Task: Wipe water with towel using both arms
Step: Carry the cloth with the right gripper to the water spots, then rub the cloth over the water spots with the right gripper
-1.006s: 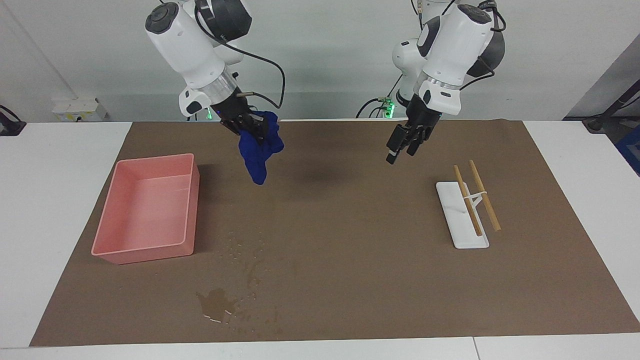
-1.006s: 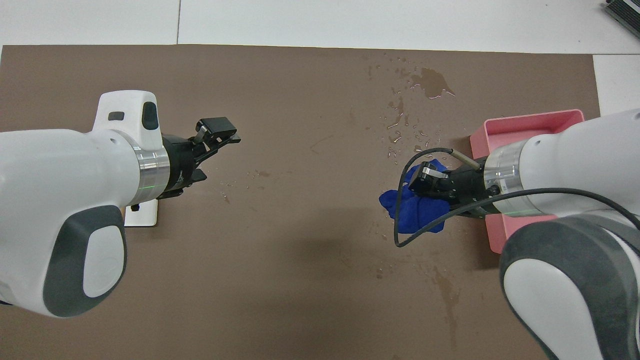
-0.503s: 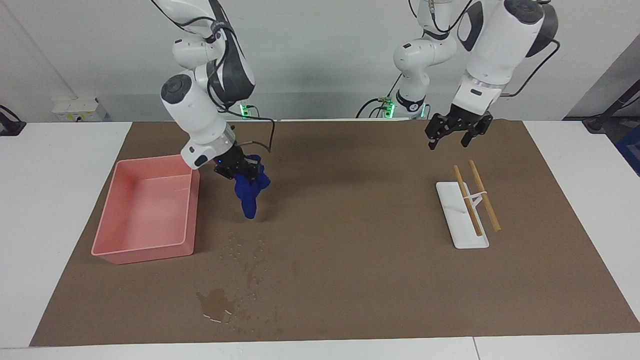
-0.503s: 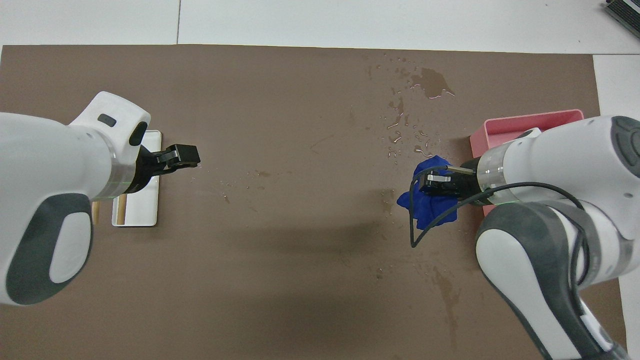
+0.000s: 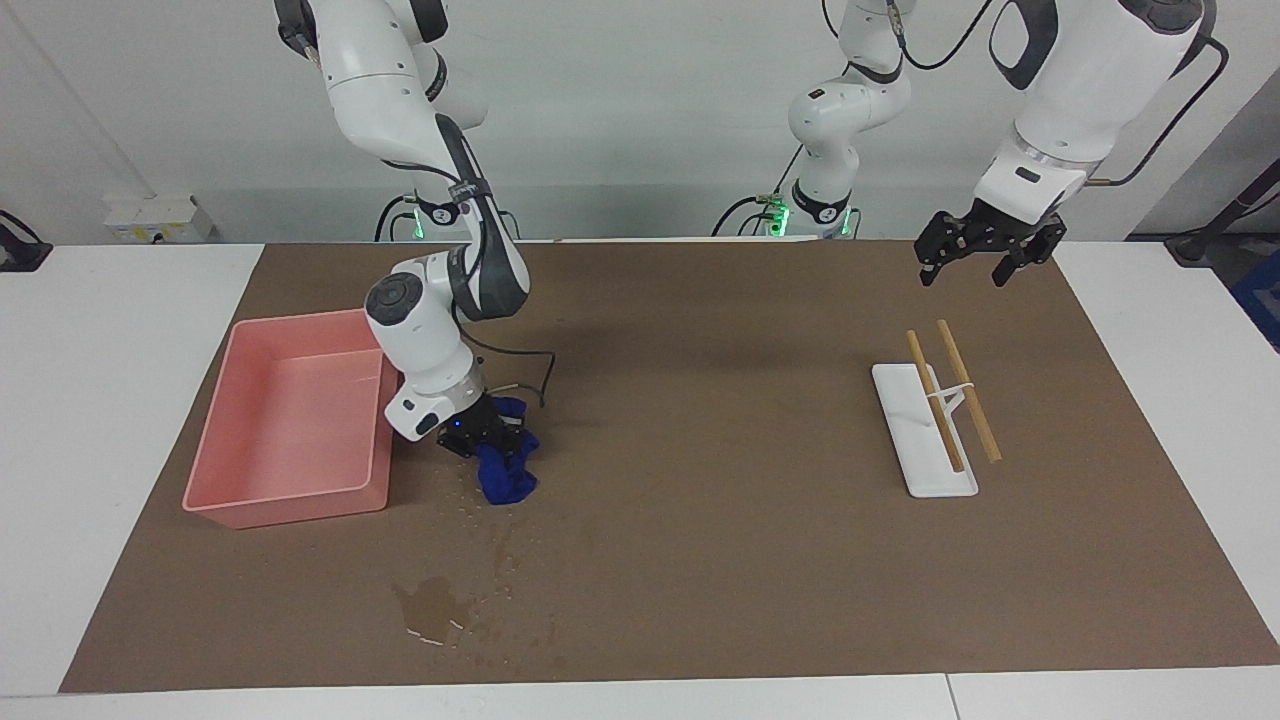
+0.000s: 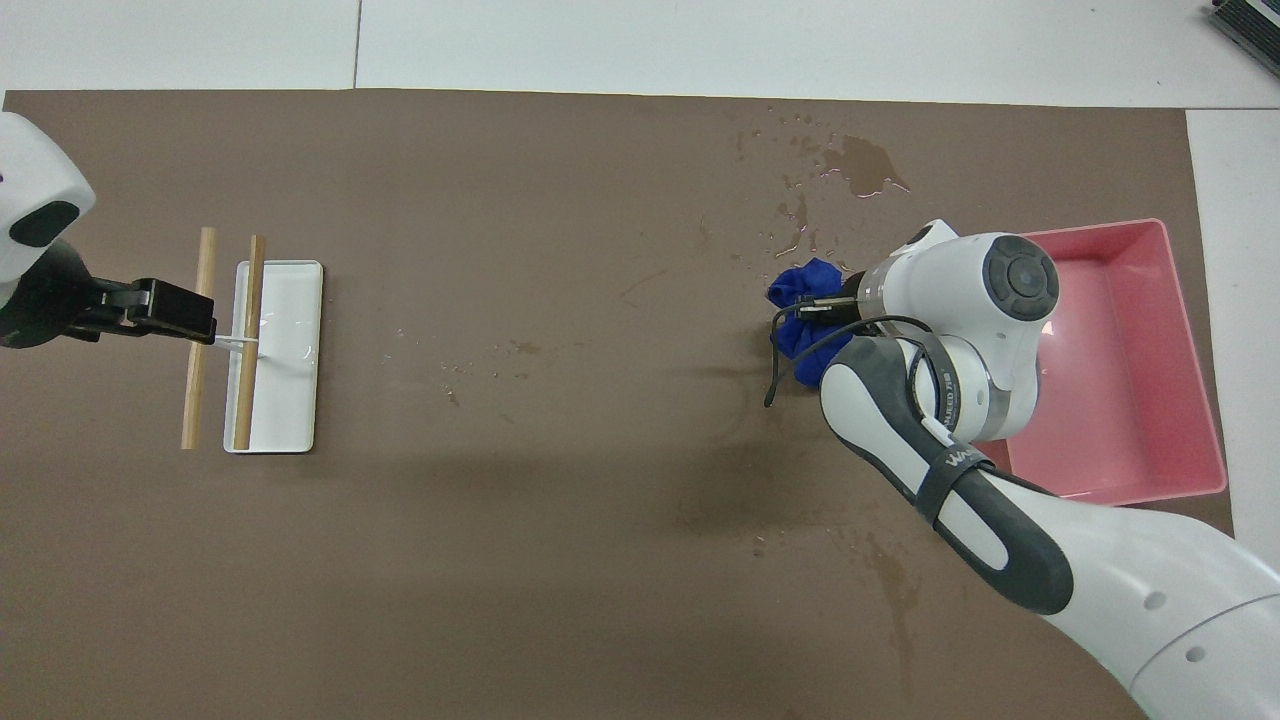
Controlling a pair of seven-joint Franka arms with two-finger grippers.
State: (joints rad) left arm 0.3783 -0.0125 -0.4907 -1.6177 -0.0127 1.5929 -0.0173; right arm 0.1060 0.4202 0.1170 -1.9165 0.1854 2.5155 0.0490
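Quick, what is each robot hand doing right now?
Right gripper: closed on the navy towel, down at the mat.
Left gripper: open, holding nothing, waiting in the air.

- The right gripper (image 5: pixel 487 432) is mostly hidden in the overhead view under its own wrist; its fingertips are buried in the towel (image 5: pixel 506 472).
- The left arm (image 6: pixel 30 250) is cut off at the overhead view's 9 o'clock edge.
- Both arms' upper links leave the facing view at 12 o'clock.
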